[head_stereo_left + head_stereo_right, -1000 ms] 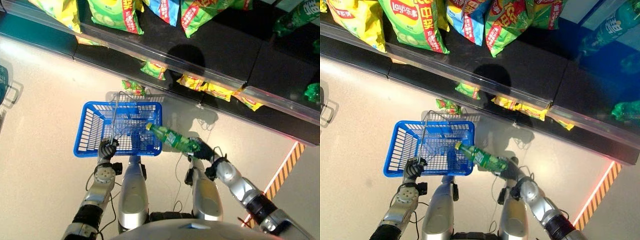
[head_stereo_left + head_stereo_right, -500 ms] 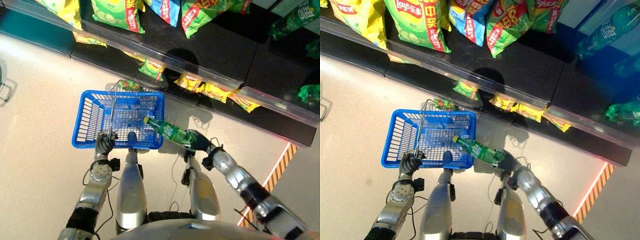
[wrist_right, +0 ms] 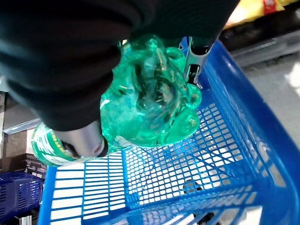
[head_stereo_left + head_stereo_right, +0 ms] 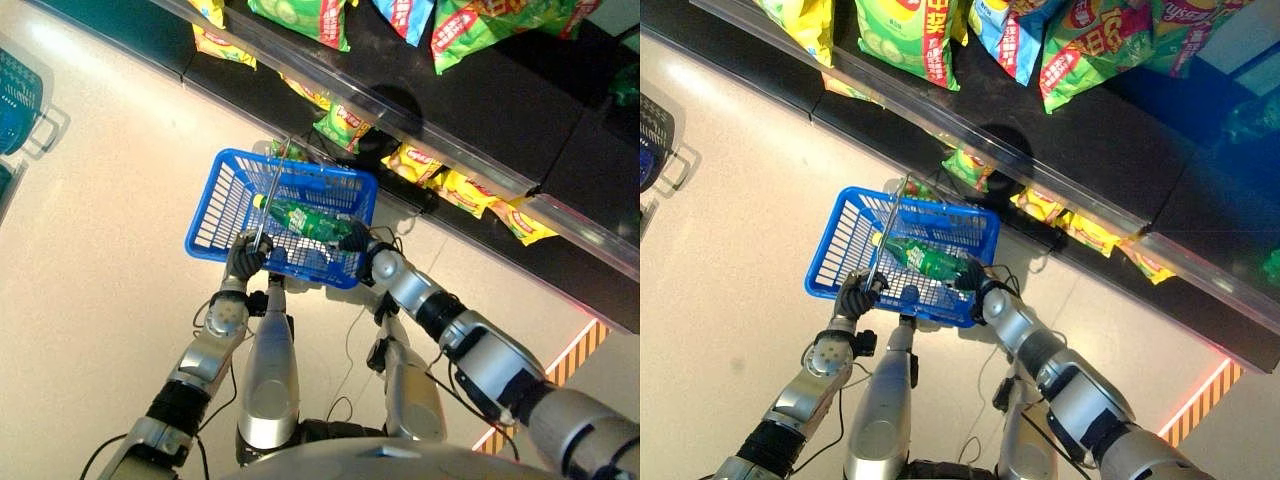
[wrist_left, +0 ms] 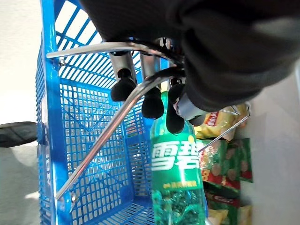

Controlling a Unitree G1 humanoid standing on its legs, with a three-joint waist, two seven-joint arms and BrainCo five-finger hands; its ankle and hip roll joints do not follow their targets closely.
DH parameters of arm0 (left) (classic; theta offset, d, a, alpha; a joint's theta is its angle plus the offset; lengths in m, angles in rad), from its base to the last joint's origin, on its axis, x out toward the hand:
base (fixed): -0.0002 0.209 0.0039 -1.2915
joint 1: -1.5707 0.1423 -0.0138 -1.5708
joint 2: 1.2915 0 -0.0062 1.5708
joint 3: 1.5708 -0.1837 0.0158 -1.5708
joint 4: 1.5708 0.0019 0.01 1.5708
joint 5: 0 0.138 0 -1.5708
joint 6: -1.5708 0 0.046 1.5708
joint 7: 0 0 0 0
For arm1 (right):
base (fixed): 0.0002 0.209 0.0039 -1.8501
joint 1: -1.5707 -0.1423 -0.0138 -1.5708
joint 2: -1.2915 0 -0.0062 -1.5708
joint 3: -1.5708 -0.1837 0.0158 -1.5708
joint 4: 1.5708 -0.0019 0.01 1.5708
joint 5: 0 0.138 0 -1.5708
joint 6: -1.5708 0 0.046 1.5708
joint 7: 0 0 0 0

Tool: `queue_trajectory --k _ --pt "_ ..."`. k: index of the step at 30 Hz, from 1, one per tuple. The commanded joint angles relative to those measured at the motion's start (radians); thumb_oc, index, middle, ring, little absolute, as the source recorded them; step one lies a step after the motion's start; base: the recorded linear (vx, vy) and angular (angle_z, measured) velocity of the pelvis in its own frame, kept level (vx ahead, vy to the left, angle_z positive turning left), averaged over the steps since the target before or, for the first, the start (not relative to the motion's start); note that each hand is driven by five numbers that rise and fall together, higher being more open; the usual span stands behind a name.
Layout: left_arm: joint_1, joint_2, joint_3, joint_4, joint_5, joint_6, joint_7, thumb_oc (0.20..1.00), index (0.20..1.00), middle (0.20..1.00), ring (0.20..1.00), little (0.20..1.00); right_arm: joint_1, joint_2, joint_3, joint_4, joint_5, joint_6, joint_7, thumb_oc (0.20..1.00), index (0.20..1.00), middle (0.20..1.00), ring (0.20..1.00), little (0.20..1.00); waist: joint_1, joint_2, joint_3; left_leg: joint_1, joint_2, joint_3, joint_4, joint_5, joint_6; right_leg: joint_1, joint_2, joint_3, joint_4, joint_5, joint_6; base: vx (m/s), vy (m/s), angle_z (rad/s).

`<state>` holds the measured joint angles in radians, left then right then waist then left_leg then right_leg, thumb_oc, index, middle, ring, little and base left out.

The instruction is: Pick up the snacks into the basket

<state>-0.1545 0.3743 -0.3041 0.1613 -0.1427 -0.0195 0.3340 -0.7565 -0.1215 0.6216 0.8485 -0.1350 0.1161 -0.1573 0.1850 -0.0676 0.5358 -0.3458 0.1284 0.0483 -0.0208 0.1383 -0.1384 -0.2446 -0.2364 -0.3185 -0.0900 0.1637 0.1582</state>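
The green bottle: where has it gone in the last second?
The right hand has carried the green bottle from beside the blue basket to over its inside, still gripping its base. The left hand still holds the basket's metal handle. The camera view shifted too.

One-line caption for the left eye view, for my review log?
Left hand grips the blue basket's metal handle while the right hand holds a green bottle over it.

You see two silver-grey arms with dark bands; each hand, left (image 4: 244, 262) and right (image 4: 357, 240), wears a dark ribbed cover over silver, dark-tipped fingers.
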Motion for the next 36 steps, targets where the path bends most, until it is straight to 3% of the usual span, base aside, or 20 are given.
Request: queue_trajectory --k 1,4,10,17,18,25,27,36 --pt "-0.012 -0.001 -0.04 -0.211 -0.014 -0.098 0.001 0.2 0.2 0.2 0.2 0.2 -0.057 0.063 -0.005 0.017 -0.003 -0.044 -0.013 0.2 0.2 0.2 0.2 0.2 0.02 0.058 -0.016 -0.022 -0.053 -0.028 -0.064 0.015 0.042 -0.066 -0.025 0.019 0.057 0.035 0.052 0.0 0.005 0.07" --pt "-0.044 -0.019 -0.074 -0.264 -0.069 -0.111 -0.004 0.2 0.2 0.2 0.2 0.2 -0.124 0.099 -0.026 0.126 0.022 -0.038 -0.029 0.2 0.2 0.2 0.2 0.2 0.036 0.064 -0.016 -0.049 -0.055 -0.04 -0.061 0.02 0.043 -0.082 -0.026 0.011 0.059 0.035 0.051 0.0 -0.003 0.03" --pt "-0.11 -0.061 -0.132 -0.32 -0.129 -0.116 -0.001 0.2 0.2 0.2 0.2 0.2 -0.195 0.085 -0.095 0.302 0.069 -0.025 -0.065 0.2 0.2 0.2 0.2 0.2 0.063 0.087 -0.016 -0.116 -0.067 -0.066 -0.058 0.031 0.042 -0.123 -0.026 -0.015 0.068 0.035 0.054 -0.01 -0.007 0.16" --pt "-0.188 -0.1 -0.202 -0.355 -0.123 -0.115 -0.016 0.2 0.2 0.2 0.2 0.2 -0.232 -0.039 -0.036 0.431 -0.229 0.02 -0.092 0.2 0.2 0.2 0.2 0.2 0.102 0.138 -0.016 -0.187 -0.093 -0.104 -0.053 0.039 0.04 -0.153 -0.034 -0.058 0.075 0.028 0.064 0.0 -0.007 0.21" --pt "-0.206 -0.113 -0.205 -0.353 -0.119 -0.115 -0.016 0.2 0.2 0.2 0.2 0.2 -0.227 -0.045 -0.033 0.423 -0.242 0.013 -0.094 1.0 1.0 1.0 1.0 1.0 0.101 0.14 -0.016 -0.204 -0.097 -0.108 -0.055 0.047 0.039 -0.167 -0.038 -0.063 0.074 0.033 0.064 0.01 0.024 0.12" --pt "-0.221 -0.141 -0.183 -0.274 -0.109 -0.096 0.006 0.2 0.2 0.2 0.2 0.2 -0.196 -0.037 -0.035 0.376 -0.224 -0.008 -0.108 1.0 1.0 1.0 1.0 1.0 0.09 0.134 -0.016 -0.196 -0.102 -0.101 -0.062 0.046 0.037 -0.16 -0.038 -0.067 0.063 0.035 0.067 0.03 0.029 0.06" --pt "-0.234 -0.128 -0.166 -0.229 -0.114 -0.085 0.017 0.2 0.2 0.2 0.2 0.2 -0.207 -0.033 -0.078 0.333 -0.151 0.007 -0.106 1.0 1.0 1.0 1.0 1.0 0.079 0.125 -0.016 -0.182 -0.101 -0.094 -0.063 0.042 0.037 -0.151 -0.04 -0.062 0.06 0.035 0.067 0.02 0.012 0.0" --pt "-0.202 -0.113 -0.092 -0.062 -0.156 -0.056 0.097 0.2 0.2 0.2 0.2 0.2 -0.101 0.024 -0.16 0.173 0.113 -0.041 -0.172 1.0 1.0 1.0 1.0 1.0 0.02 0.093 -0.016 -0.111 -0.092 -0.059 -0.062 0.029 0.041 -0.119 -0.043 -0.027 0.067 0.032 0.061 0.0 0.013 -0.05"
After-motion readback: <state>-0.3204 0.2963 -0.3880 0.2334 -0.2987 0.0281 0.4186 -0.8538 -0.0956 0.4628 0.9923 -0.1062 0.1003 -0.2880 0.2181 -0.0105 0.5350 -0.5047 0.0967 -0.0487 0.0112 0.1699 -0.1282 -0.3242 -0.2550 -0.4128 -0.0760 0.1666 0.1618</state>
